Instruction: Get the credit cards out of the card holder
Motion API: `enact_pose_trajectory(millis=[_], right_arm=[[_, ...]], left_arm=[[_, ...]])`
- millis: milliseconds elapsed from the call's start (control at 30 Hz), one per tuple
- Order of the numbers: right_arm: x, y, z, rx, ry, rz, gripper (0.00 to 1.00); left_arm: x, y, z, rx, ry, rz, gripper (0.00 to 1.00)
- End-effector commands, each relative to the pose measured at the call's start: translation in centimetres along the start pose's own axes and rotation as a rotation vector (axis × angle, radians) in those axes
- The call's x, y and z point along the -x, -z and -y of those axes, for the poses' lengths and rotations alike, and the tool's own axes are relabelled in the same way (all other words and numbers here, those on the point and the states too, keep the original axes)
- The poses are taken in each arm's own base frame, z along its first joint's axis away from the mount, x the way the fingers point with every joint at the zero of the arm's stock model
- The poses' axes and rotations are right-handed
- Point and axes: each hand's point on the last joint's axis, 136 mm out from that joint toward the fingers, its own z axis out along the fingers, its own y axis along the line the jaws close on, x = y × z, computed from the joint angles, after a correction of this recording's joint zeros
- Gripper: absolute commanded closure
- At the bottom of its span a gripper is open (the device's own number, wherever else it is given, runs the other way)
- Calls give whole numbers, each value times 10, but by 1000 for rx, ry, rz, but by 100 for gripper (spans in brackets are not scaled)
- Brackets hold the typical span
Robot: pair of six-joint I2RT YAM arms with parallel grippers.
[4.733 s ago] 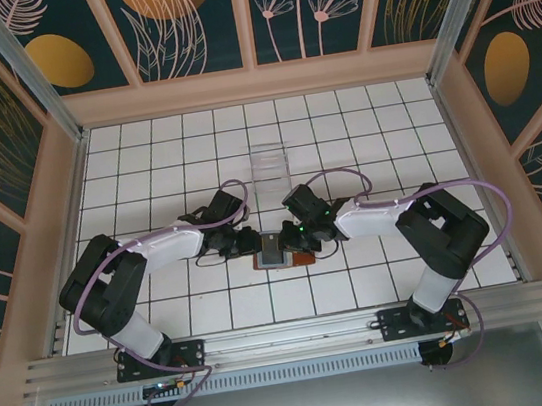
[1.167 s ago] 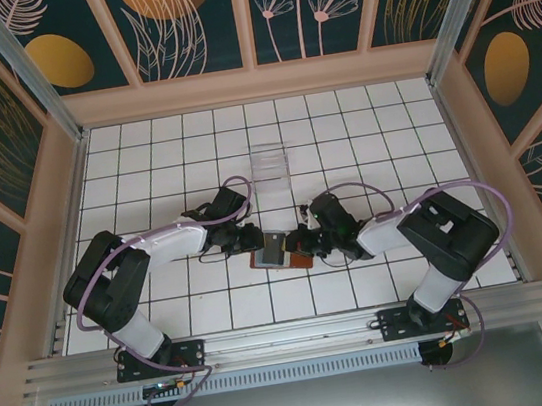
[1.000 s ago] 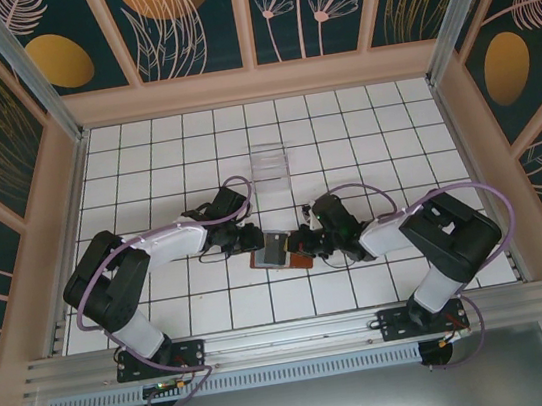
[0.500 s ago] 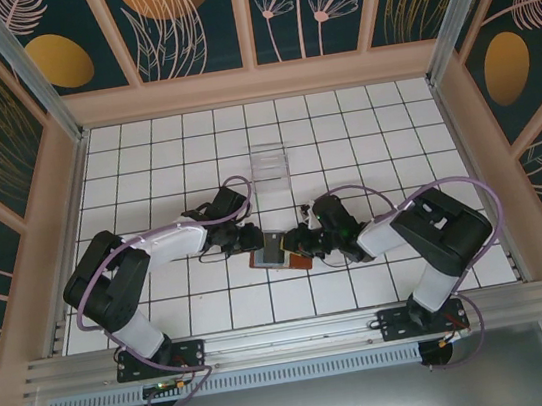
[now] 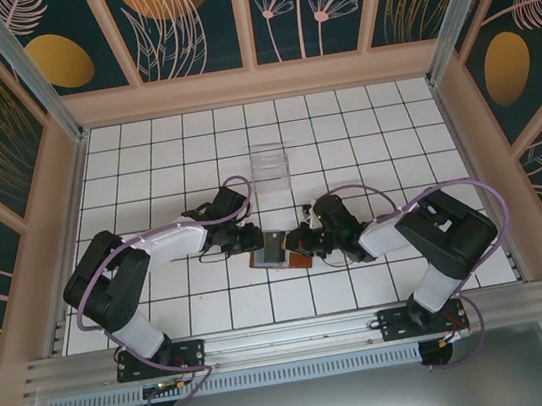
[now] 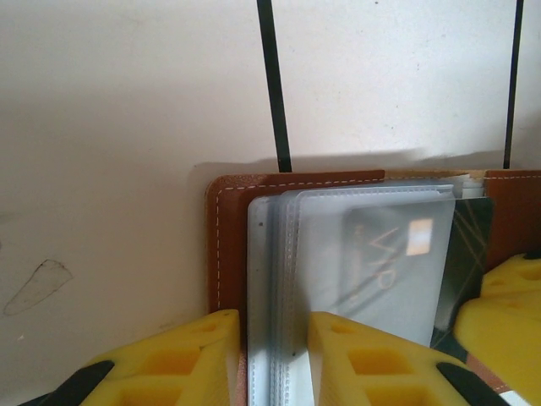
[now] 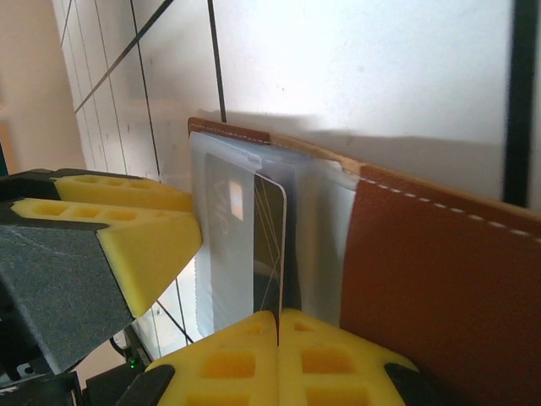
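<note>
You are midway through drawing out a card. The card holder (image 5: 280, 250) lies open on the desk (image 5: 175, 166), directly between your two sets of jaws.

Your left jaws are part open at the near edge of the stack of clear sleeves (image 6: 338, 254), one yellow pad on each side, with nothing clamped between them. Your right jaws are pressed together. The thin edge of a dark card (image 7: 270, 245) with pale lines runs straight down into the seam between their pads. It looks nipped there, though the contact is too tight in the right wrist view to be sure. That card stands partly out of its sleeve, on the side facing the right jaws, and the rest shows grey through the plastic toward the left jaws.

As I judge it, the next move calls for a straight pull by the right jaws, away from the left ones and in line with the sleeve's mouth, while the left ones steady the holder. Pull askew and the card may bind, or drag the whole holder along with it.
</note>
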Motion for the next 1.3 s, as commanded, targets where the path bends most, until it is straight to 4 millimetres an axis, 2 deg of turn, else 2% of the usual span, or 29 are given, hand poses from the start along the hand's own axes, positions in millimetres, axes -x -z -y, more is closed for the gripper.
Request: enact_pose_trajectory(millis=[0, 267, 433, 833, 1067, 1267], right_arm=[[2, 13, 24, -88, -15, 35, 95], [12, 34, 30, -122, -13, 86, 97], [17, 43, 26, -124, 6, 96, 97], [37, 56, -1, -147, 155, 114, 98], [59, 71, -26, -214, 398, 152, 97], [89, 89, -39, -322, 685, 220, 100]], left_arm=[[-20, -9, -25, 102, 15, -70, 71], [-20, -4, -24, 93, 33, -50, 71], [-20, -1, -23, 84, 46, -38, 71], [-10, 8, -8, 42, 34, -9, 67], [4, 19, 7, 10, 18, 28, 63], [9, 25, 8, 23, 8, 48, 62]])
